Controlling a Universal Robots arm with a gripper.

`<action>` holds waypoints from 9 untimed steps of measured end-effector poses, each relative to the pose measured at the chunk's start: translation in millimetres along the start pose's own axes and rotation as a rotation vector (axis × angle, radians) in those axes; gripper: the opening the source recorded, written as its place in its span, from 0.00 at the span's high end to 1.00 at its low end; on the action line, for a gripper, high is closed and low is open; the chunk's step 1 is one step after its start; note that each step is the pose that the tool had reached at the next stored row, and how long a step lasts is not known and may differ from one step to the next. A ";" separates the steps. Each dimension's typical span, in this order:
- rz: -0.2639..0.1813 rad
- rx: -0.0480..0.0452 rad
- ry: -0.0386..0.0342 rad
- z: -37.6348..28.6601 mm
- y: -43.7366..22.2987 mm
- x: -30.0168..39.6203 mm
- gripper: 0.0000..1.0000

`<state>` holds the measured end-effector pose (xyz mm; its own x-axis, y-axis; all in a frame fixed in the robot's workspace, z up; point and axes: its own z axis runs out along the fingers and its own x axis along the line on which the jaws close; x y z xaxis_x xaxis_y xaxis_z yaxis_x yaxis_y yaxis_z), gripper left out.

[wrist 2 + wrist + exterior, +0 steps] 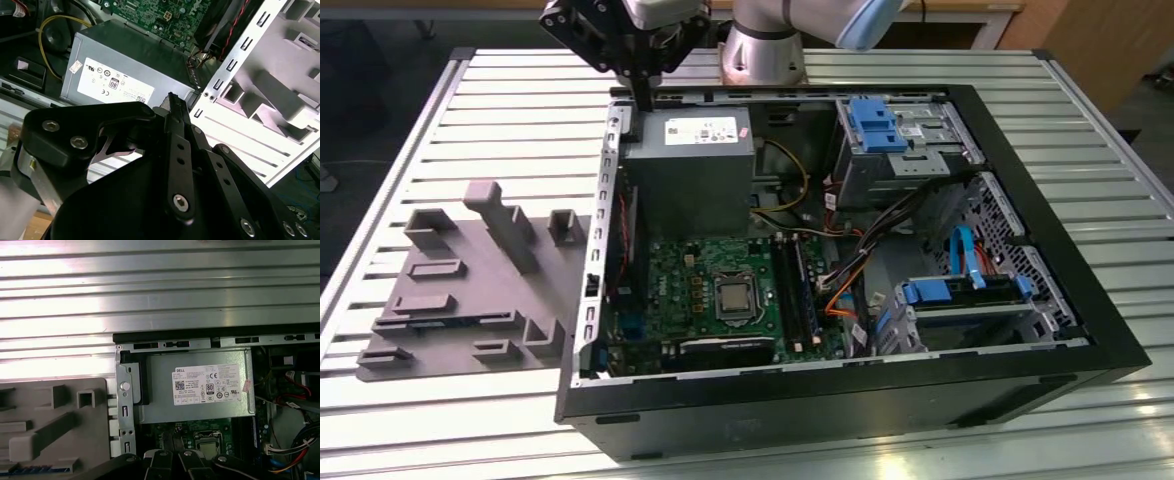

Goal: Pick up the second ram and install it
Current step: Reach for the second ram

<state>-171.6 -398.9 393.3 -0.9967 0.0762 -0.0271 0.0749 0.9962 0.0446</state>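
Note:
My gripper [640,103] hangs over the far corner of the open computer case [1067,330], on the exterior view's left, above the grey power supply [687,165]. Its fingers [173,102] stand pressed together in one thin black blade, and I see nothing between them. A thin dark strip with blue marks lies in a slot of the grey fixture [467,300]; it looks like the second ram [30,469], partly cut off by the picture's edge. The long black memory slots [794,290] lie on the green motherboard [694,290], beside the processor socket.
The fixture has upright blocks and pegs [500,220] standing close to the case's side wall. Inside the case are cables [854,280], blue drive brackets [874,120] and a drive cage [947,300]. The ribbed metal table [494,110] surrounds it all.

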 end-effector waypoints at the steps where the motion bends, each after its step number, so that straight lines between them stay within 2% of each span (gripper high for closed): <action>1: 0.000 0.0000 0.0000 0.0 0.0 0.4 0.89; 9: 0.000 0.0001 -0.0001 -0.2 -0.3 4.4 0.89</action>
<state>-176.0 -398.9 393.3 -0.9967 0.0762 -0.0272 0.0750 0.9962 0.0445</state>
